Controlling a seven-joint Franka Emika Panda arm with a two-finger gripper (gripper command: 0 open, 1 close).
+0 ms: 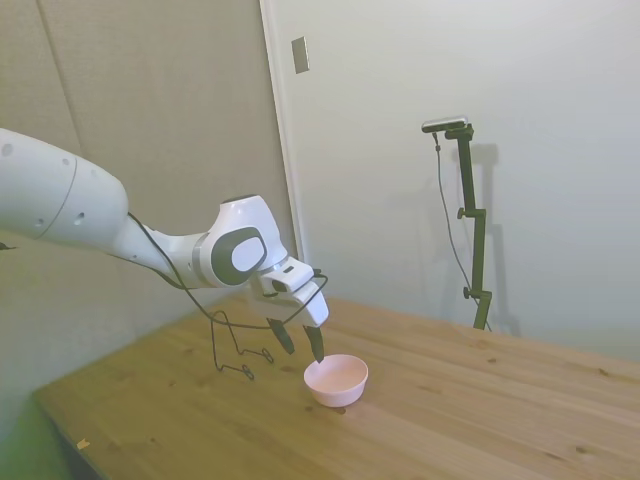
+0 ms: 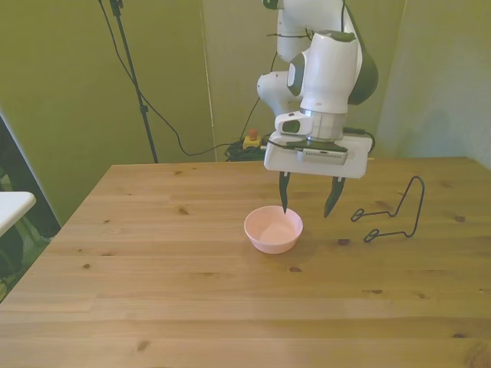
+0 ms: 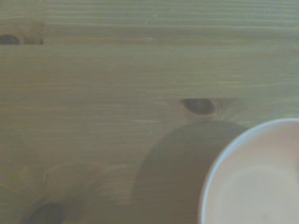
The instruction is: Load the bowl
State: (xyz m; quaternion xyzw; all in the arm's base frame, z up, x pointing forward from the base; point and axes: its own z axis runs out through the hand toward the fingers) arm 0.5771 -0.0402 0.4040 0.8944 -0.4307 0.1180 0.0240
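The pale pink bowl (image 1: pixel 337 379) (image 2: pixel 273 228) rests upright on the wooden table, and nothing shows inside it. My gripper (image 1: pixel 301 346) (image 2: pixel 306 208) hangs open just above the table beside the bowl, toward the front view's right. One dark fingertip (image 2: pixel 284 205) hovers at the bowl's far rim. The other fingertip (image 2: pixel 330 207) is clear of the bowl. Nothing is held between the fingers. Close up in the wrist view, one curved part of the bowl (image 3: pixel 254 179) shows against the bare wood.
A thin black wire stand (image 2: pixel 393 215) (image 1: pixel 232 352) sits on the table at the front view's right, close to the gripper. A white object's corner (image 2: pixel 11 205) shows past the table's edge at the front view's left.
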